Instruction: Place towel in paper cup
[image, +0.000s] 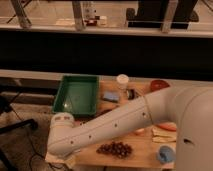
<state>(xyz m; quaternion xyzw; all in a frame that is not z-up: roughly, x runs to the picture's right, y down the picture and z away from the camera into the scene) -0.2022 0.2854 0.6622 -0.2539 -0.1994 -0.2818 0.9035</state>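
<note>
The paper cup (122, 80) is white and stands upright at the back of the wooden table (140, 155), right of the green tray. The towel is mostly hidden under my arm; only a pale edge (58, 158) shows at the table's front left corner. My arm (115, 125) reaches from the right across the table, with its joint (62, 132) low over that corner. My gripper is hidden behind the arm's end, down at the towel's place.
A green tray (77, 95) sits at the back left. A bright blue folded block (111, 96) lies beside it. A dark red bowl (159, 85) is at the back right. Grapes (115, 148) lie at the front, with a blue item (165, 154) and yellow pieces (164, 136) to the right.
</note>
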